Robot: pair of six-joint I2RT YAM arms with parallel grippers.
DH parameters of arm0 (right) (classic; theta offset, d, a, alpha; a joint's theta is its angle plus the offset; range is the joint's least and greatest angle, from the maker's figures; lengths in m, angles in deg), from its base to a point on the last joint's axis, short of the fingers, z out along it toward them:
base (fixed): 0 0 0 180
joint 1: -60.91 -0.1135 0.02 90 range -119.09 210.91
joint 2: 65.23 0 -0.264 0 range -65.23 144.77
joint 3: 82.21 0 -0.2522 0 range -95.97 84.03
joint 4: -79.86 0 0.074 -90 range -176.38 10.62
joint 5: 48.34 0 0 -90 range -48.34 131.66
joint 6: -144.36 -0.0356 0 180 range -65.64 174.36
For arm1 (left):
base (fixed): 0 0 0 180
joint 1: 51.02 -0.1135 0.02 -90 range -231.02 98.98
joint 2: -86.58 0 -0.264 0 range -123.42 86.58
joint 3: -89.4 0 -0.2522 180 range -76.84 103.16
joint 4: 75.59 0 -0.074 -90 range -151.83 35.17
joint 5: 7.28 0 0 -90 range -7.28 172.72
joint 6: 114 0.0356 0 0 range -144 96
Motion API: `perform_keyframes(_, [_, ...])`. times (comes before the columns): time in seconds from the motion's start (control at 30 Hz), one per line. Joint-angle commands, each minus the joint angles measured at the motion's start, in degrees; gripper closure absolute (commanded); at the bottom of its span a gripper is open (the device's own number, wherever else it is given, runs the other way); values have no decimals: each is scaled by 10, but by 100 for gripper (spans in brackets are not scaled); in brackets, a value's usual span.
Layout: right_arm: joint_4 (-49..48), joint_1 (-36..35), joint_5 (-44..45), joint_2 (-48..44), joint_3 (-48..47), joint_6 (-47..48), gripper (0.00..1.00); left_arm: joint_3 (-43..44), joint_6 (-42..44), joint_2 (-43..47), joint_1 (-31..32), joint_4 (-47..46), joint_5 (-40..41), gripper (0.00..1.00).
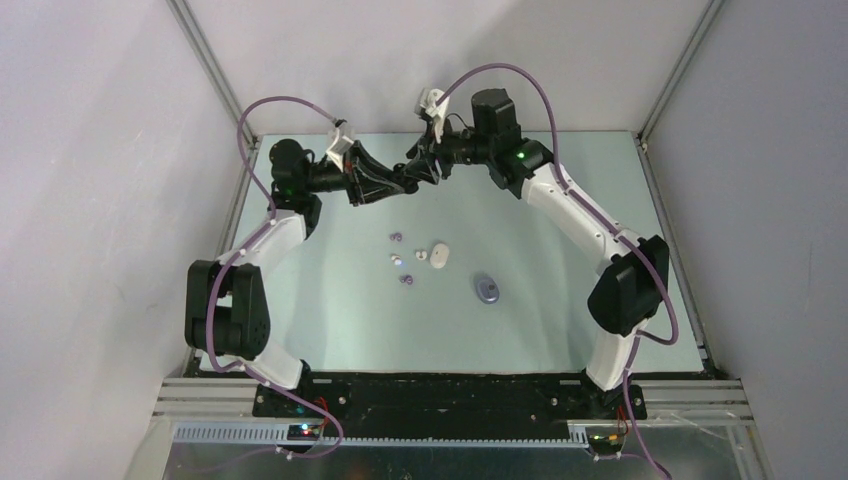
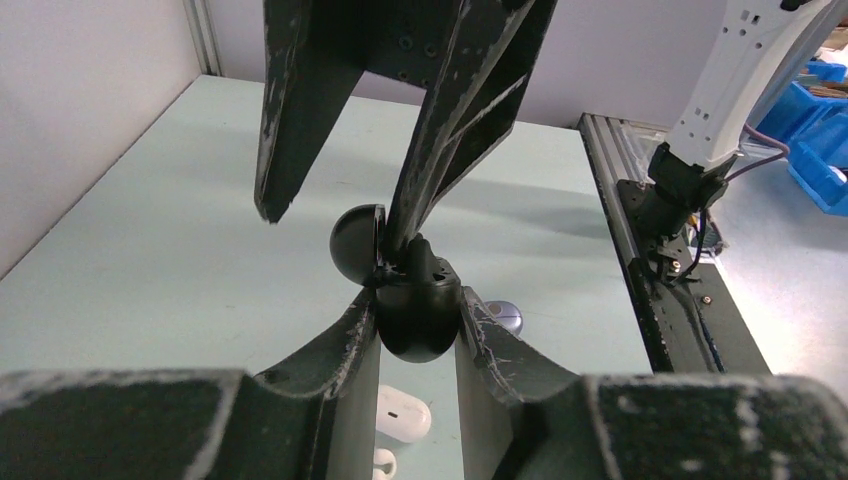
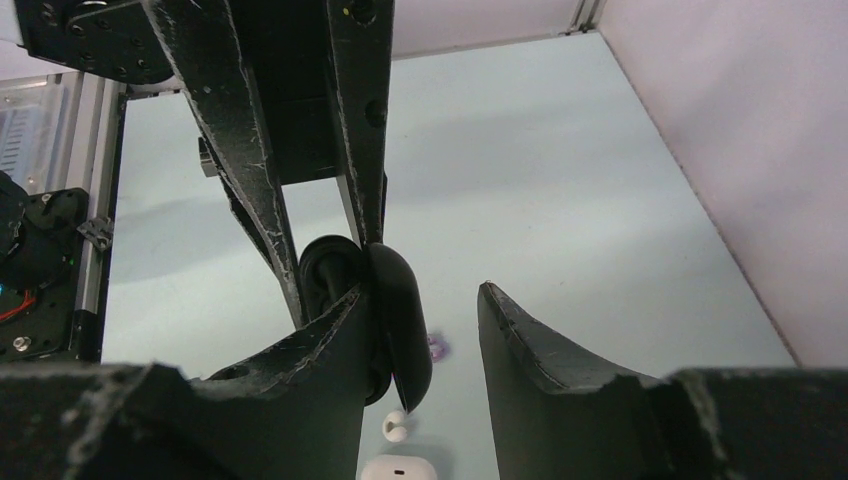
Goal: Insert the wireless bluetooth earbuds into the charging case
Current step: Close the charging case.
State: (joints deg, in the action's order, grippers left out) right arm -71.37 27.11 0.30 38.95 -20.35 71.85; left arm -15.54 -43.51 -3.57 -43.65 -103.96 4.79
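Left wrist, left gripper (image 2: 417,305) clamps open charging case (image 2: 415,332), contents unclear, right gripper (image 2: 332,228) parted.

The black charging case (image 2: 415,320) looks smooth, slightly glossy plastic; the pale table (image 1: 560,200) looks matt.

Top camera: mounted high above and behind the arm bases, tilted down and forward. It is far off, so we get the whole table (image 1: 560,300).

Left wrist camera: we look out along the left gripper (image 2: 417,300) at very close range, with the right arm's base (image 2: 680,205) beyond the jaws.

Right wrist camera: equally close along the right gripper (image 3: 422,292), facing the opposite way.

Shared by all three views: the black case (image 2: 415,320) between the jaws and the white case (image 2: 402,415) below them.
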Motion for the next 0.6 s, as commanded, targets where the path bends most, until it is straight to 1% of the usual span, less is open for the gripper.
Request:
perform_keyframes(0.0, [2,-5,4,6,-21,6,53,23,-2,2,2,-13,-2,100])
perform_keyframes(0.33, [0,5,22,-28,-14,4,53,20,-21,-4,-1,-21,8,100])
perform_keyframes(0.57, [-27,17,21,-31,-21,-26,53,17,-20,-4,-1,-21,8,100])
